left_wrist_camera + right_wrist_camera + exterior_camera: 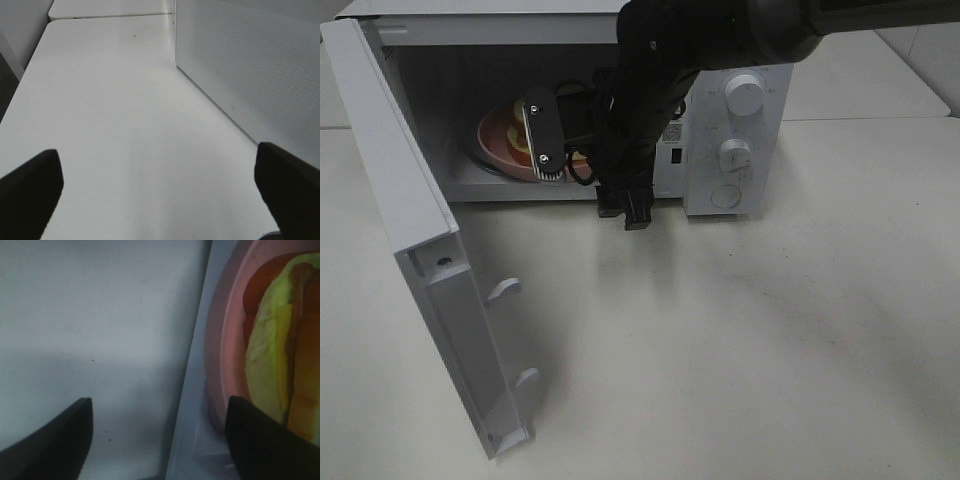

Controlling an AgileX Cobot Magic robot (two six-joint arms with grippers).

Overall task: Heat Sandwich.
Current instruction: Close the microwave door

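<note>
The sandwich [518, 138], with green lettuce and a brownish filling, lies on a pink plate [492, 140] inside the open microwave [760, 60]. My right gripper [546, 152] is just in front of the oven's opening, at the plate's near side. The right wrist view shows the sandwich [280, 355] close up on the plate [225, 340]. There the right gripper [160, 445] is open, one finger overlapping the plate's rim and nothing clamped between the two. My left gripper [160, 200] hangs open over bare table beside the microwave's perforated side wall [250, 65].
The microwave door [420, 230] stands swung out to the left, its inner latches facing right. Two knobs [745, 95] and a round button [725, 197] are on the control panel at the right. White table [740, 350] lies in front.
</note>
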